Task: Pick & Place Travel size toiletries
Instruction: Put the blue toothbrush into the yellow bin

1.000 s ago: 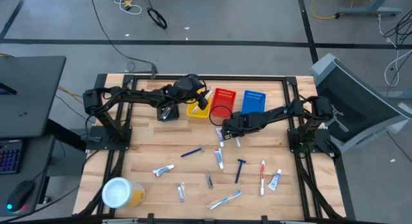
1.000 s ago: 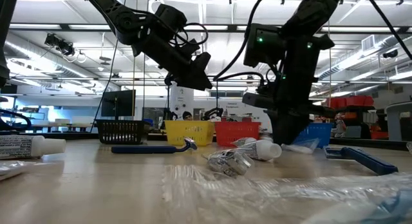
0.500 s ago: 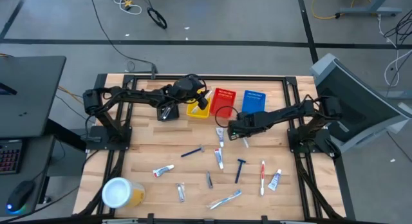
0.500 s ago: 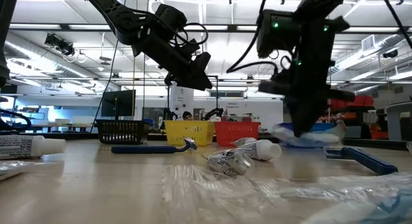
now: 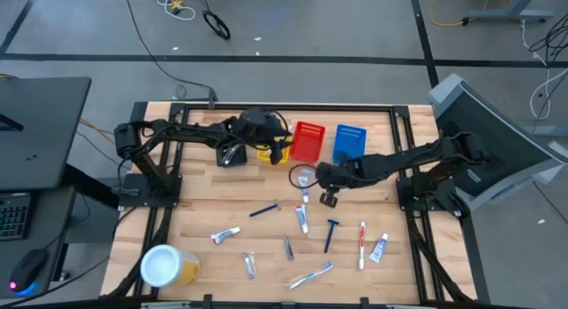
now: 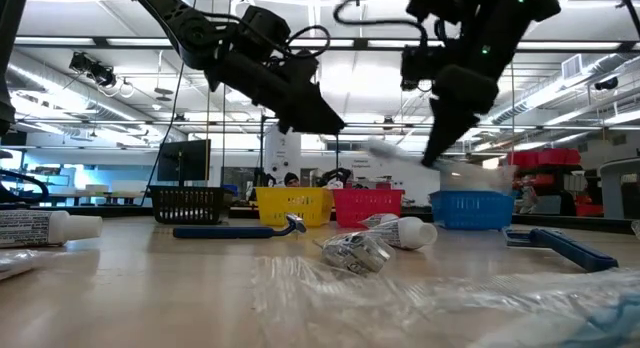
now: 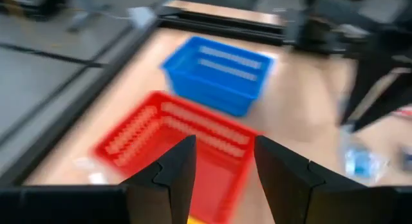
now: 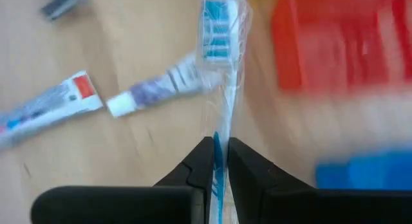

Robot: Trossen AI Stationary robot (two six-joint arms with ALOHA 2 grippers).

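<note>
My right gripper (image 5: 318,178) is shut on a toothbrush (image 8: 217,50) in a clear wrapper and hangs above the table's middle, near the red basket (image 5: 309,140) and the blue basket (image 5: 349,140). In the low view the toothbrush (image 6: 392,149) shows as a pale blur. My left gripper (image 7: 222,163) is open with nothing between its fingers. It hovers over the yellow basket (image 5: 264,154) and the red basket (image 7: 174,143). Several more toiletries lie flat on the table: tubes (image 5: 303,218), razors (image 5: 331,233), packets (image 5: 249,265) and toothbrushes (image 5: 311,275). My right gripper pinches the toothbrush's handle (image 8: 220,139) between its two fingers, through the clear wrapper. The fingers slant down from the table's right and run along the brush. The bristle head (image 8: 215,28) sticks out past the fingertips. The brush is lifted clear of the table.
A black basket (image 5: 232,154) stands left of the yellow one. A yellow tub with a white lid (image 5: 164,266) sits at the near left corner. A tube (image 5: 303,186) lies just below my right gripper. Black frame rails (image 5: 266,106) border the table.
My right gripper has risen from the table with the wrapped toothbrush, lifting it clear, and has rolled about its own axis. My left gripper has moved a little sideways and turned toward the red basket, so that it now covers most of the yellow one.
</note>
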